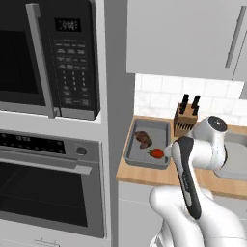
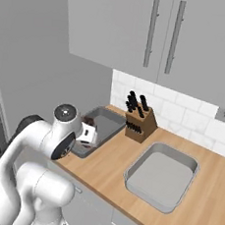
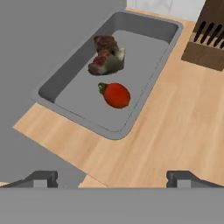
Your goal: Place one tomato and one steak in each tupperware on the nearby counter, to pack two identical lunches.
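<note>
Where arm intrudes, second tupperware (image 1: 235,166) half-hidden.

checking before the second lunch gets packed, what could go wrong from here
The right tray holds nothing yet, while the left tray has a steak and a tomato; stopping now would leave the lunches unequal.
The knife block stands between the trays, so a low swing across the counter might clip it.
The open gripper hangs above the left tray's near rim; dropping carelessly could nudge the tomato.
</note>
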Available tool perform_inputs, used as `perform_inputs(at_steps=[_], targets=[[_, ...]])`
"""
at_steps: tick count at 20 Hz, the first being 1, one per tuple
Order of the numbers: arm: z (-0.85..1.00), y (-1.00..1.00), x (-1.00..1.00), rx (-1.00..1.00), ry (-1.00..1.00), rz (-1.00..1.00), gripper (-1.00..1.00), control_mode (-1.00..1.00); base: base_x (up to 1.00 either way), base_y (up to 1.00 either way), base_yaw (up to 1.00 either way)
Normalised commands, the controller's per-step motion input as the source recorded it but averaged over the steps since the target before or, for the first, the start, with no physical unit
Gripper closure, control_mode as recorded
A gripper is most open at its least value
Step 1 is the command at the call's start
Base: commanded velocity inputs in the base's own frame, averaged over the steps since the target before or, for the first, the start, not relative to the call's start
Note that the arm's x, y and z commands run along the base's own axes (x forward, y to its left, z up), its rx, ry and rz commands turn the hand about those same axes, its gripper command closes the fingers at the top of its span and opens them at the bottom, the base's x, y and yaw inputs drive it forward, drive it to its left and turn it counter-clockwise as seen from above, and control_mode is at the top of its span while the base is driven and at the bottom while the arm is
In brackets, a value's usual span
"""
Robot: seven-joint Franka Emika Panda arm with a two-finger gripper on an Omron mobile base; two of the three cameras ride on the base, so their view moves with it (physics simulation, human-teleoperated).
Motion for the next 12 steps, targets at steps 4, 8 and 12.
perform_inputs(at_steps=[4, 8, 12], targets=[[0.99, 0.00, -0.73, -0.07, 0.04, -0.06, -1.00, -1.00, 0.00, 0.00, 0.00], [0.32, 0.00, -0.93, -0.04, -0.01, -0.08, -1.00, -1.00, 0.00, 0.00, 0.00], [0.00, 0.00, -1.00, -0.01, -0.06, 0.00, -1.00, -1.00, 0.00, 0.00, 0.00]])
